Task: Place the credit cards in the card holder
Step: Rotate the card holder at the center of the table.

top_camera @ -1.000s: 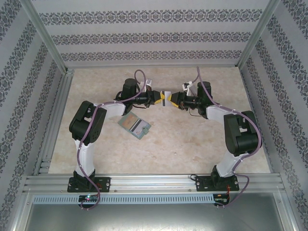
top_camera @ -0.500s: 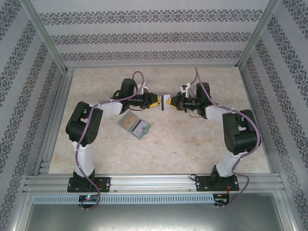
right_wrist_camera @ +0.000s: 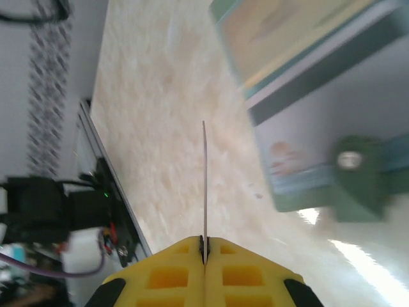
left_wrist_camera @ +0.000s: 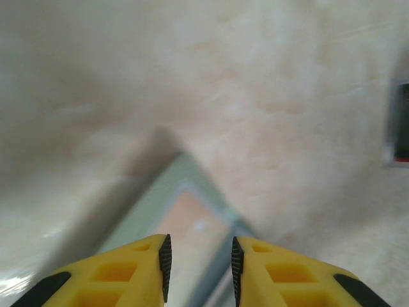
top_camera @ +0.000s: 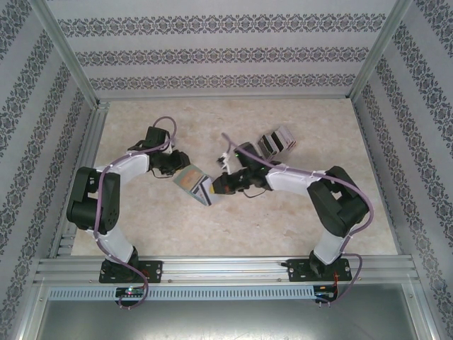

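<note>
- The card holder (top_camera: 197,184) lies open on the mottled beige table (top_camera: 283,219). It is a flat sage-green wallet, greyish inside, with a round snap tab (right_wrist_camera: 358,171) and a brownish-orange card (left_wrist_camera: 192,220) in one pocket.
- Small print on its inner panel is too blurred to read.
- The right tool (right_wrist_camera: 204,242), reaching inward beside the holder, has its yellow fingers pressed together on a thin card (right_wrist_camera: 204,179), seen edge-on.
- The left tool (left_wrist_camera: 200,268) hangs over the holder's corner, its black-padded fingers apart with nothing between them.

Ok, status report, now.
Left gripper open over card holder corner. Right gripper shut on credit card, edge-on beside it. Grey rack stands apart behind.
</note>
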